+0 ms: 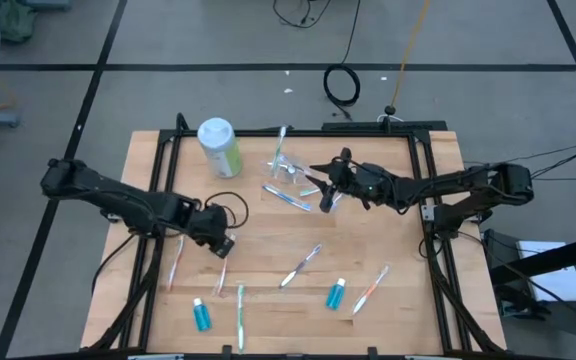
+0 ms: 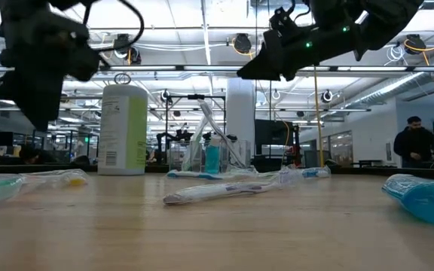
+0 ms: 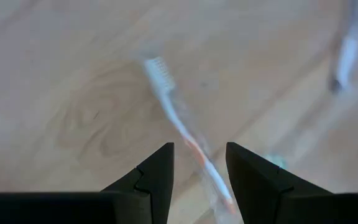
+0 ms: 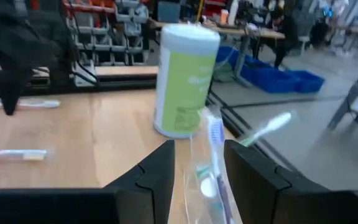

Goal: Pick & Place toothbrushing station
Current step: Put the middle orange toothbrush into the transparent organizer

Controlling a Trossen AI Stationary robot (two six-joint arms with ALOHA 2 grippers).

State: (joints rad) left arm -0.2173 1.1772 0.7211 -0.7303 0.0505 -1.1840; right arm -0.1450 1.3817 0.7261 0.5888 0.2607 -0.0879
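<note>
My left gripper [image 1: 225, 247] hangs open over the table's left half, above a pink-handled toothbrush [image 3: 173, 112] that lies flat on the wood [image 1: 221, 278]; its fingers stand either side of the handle without touching it. My right gripper [image 1: 323, 185] is raised [image 2: 243, 74] beside the clear cup [image 1: 288, 170] and is part open and empty before a clear-wrapped, blue-bristled toothbrush [image 4: 214, 134]. The cup stands at the far middle with a toothbrush leaning out of it [image 4: 266, 129] and a blue tube inside [image 2: 212, 158]. Two more blue tubes [image 1: 201, 316] [image 1: 336, 294] lie near the front edge. My right gripper does not hold the wrapped toothbrush between its two fingers. The fingers come about level from the table's right and stop short of the brush. The brush stands roughly upright, head up and clear of the table; its lower end is hidden by the gripper.
A white and green canister [image 1: 218, 146] stands at the far left of the board. Loose toothbrushes lie about it [image 1: 300, 265] [image 1: 370, 288] [image 1: 240, 315] [image 1: 176, 262] [image 1: 286, 197]. A black frame [image 1: 423, 150] borders the board. A person [image 2: 413, 143] stands in the room beyond.
</note>
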